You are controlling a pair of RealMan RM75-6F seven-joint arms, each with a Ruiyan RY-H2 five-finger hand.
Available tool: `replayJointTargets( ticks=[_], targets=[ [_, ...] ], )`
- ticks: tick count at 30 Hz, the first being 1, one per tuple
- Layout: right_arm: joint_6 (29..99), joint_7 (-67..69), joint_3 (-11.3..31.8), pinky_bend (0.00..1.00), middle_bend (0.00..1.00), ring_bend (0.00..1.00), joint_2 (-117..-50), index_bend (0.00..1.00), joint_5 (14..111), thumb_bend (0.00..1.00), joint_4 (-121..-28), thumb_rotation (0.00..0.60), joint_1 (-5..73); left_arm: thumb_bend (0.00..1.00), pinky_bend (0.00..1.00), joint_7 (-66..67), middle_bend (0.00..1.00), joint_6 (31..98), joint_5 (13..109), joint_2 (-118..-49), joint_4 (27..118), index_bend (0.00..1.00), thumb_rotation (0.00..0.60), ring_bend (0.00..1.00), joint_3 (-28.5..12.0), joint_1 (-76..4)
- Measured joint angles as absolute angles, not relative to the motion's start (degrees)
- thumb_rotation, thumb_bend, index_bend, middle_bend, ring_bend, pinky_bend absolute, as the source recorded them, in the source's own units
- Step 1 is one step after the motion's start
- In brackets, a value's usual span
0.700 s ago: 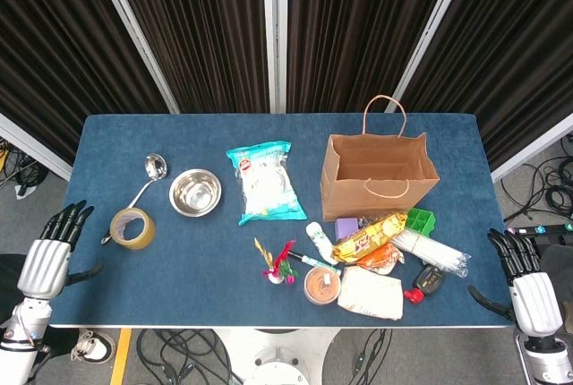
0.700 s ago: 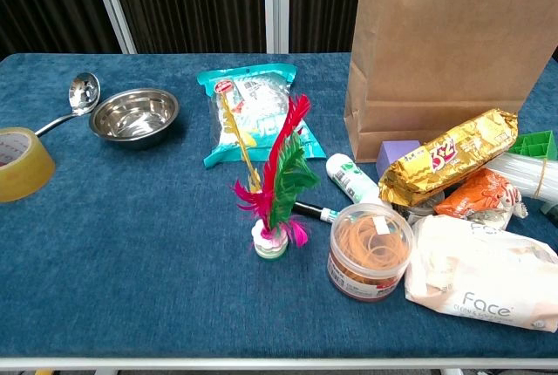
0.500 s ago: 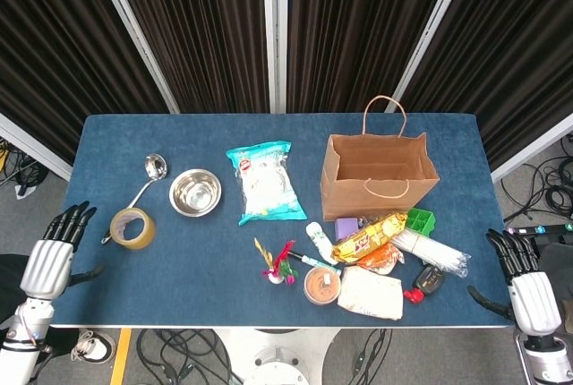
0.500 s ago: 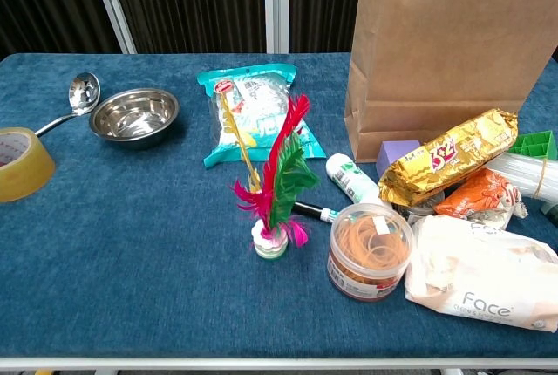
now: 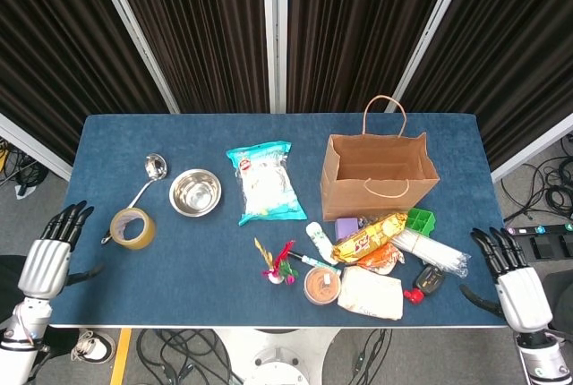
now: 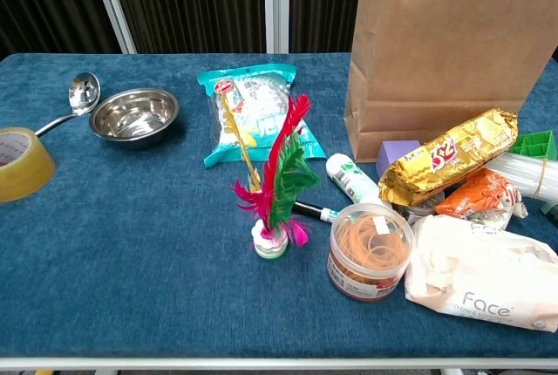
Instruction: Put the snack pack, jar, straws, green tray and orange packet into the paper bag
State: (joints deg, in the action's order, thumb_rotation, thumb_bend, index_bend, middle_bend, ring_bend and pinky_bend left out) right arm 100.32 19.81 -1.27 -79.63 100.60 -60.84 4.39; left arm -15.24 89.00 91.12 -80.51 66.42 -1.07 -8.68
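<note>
Crinkled gold snack pack (image 6: 446,166) leans against brown paper bag (image 6: 449,52).

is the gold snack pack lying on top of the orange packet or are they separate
Touching. The chest view shows the gold snack pack overlapping the upper edge of the orange packet with no gap; the head view agrees.

Bright even light, soft shadows, sharp focus.

One paper bag (image 5: 379,175), one jar (image 6: 370,251), two hands (image 5: 49,260)
</note>
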Motion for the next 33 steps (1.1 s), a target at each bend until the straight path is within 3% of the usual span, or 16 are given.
replayJointTargets(
  ticks=[8,15,24,33],
  targets=[
    [96.80,2.77,-2.05,0.04,0.17,0.01,-75.59,0.12,108.06,0.06,-71.34,0.600,9.14,0.04,0.16,-16.12,0.14,89.93,91.35,-81.41,65.27,0.10,0.600,0.01,-1.12,-8.41],
    [84.49,-13.13,-0.92,0.07,0.18,0.03,-73.17,0.15,111.41,0.07,-82.21,0.600,15.96,0.04,0.16,-17.14,0.14,90.46,90.85,-81.16,64.59,0.10,0.600,0.01,-1.38,-7.93],
    [68.62,-23.80,1.70,0.07,0.17,0.03,-74.73,0.15,106.09,0.07,-88.28,0.600,22.84,0.04,0.16,-18.68,0.14,90.19,90.29,-81.35,63.07,0.10,0.600,0.01,-1.42,-7.60],
    [61.14,-29.44,3.33,0.06,0.16,0.02,-76.02,0.15,98.91,0.07,-90.55,0.600,26.15,0.04,0.16,-20.08,0.14,89.78,89.79,-82.14,61.24,0.10,0.600,0.01,-1.31,-7.19]
  ],
)
